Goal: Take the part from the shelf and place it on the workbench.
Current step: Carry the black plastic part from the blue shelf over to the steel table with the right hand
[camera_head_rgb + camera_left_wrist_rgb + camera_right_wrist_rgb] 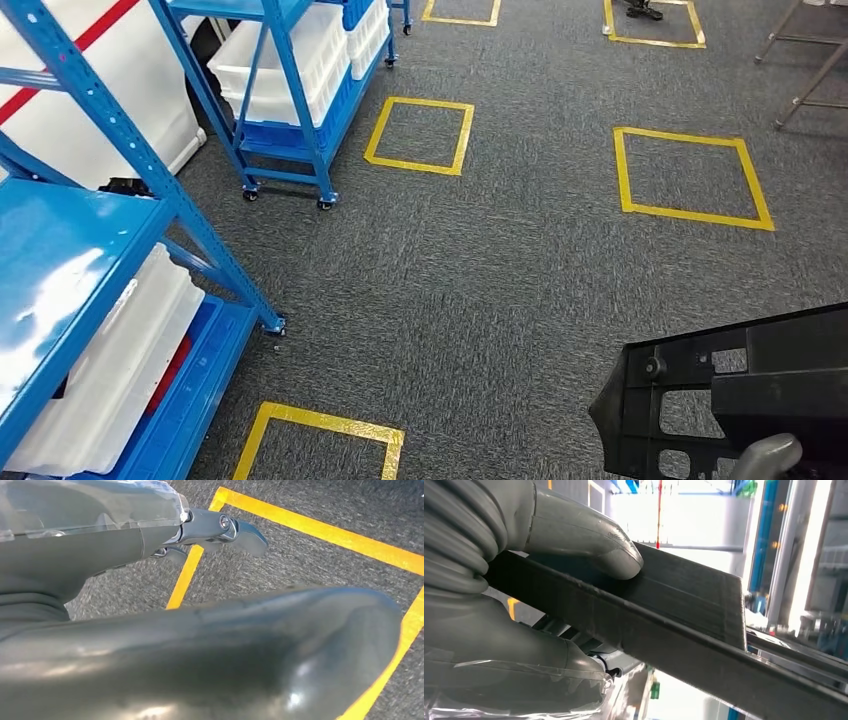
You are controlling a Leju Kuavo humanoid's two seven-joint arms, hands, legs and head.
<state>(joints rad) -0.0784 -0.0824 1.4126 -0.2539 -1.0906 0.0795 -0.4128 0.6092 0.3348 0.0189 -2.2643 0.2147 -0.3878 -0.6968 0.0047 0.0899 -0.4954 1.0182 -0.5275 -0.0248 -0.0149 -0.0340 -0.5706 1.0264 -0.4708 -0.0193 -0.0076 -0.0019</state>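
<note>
Black part (684, 625) sits clamped between right hand (514, 580) thumb and fingers (574, 655).

My right hand (765, 458) shows just a grey thumb tip at the head view's lower edge, the black part (720, 395) I hold runs off that corner, and the near shelf (70, 250) is cropped left.
</note>
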